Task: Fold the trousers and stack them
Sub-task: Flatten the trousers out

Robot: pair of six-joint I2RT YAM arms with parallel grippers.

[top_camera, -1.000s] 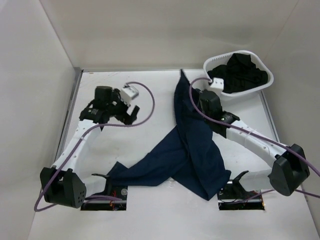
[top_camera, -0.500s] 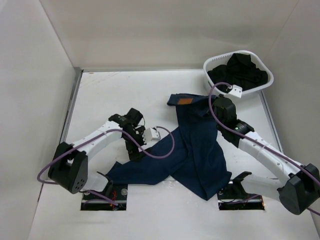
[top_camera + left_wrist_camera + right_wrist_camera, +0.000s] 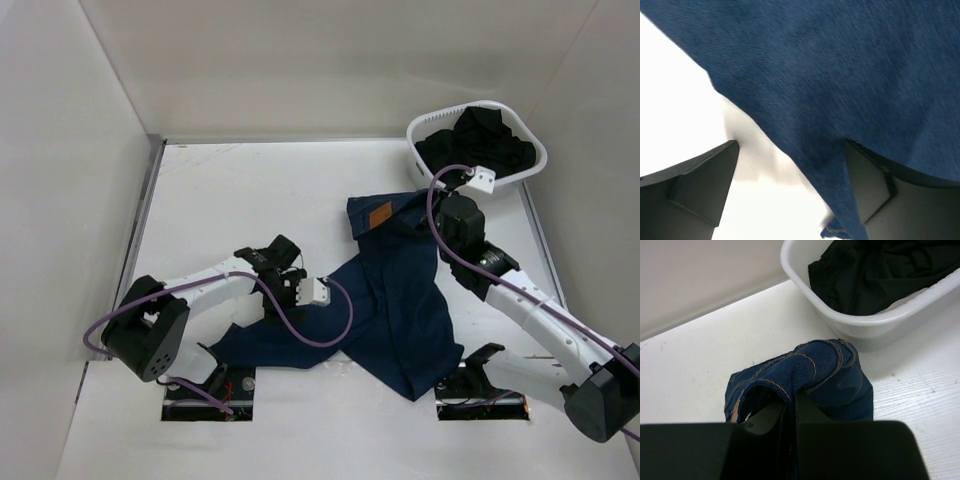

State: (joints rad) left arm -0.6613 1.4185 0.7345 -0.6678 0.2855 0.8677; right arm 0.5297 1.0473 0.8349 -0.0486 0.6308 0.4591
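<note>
The dark navy trousers [image 3: 385,300] lie crumpled on the table's middle right. The waist with its brown patch [image 3: 378,215] is at the far end. One leg runs to the near left and the other to the near edge. My right gripper [image 3: 430,218] is shut on a fold of the waistband [image 3: 805,370], whose tan stitching shows in the right wrist view, well above the table. My left gripper [image 3: 272,303] is open and low over the far edge of the left leg. In the left wrist view that denim edge [image 3: 805,110] runs between the fingers [image 3: 690,195].
A white basket [image 3: 530,165] full of black clothes stands at the back right, and its wall [image 3: 860,325] is just beyond the held waistband. White walls close in the table on the left, back and right. The arm bases are at the near edge.
My left arm has swung from the back left down to the left trouser leg. My right gripper has drawn the waistband slightly up and to the right, so the waist now hangs wider with its patch showing.
</note>
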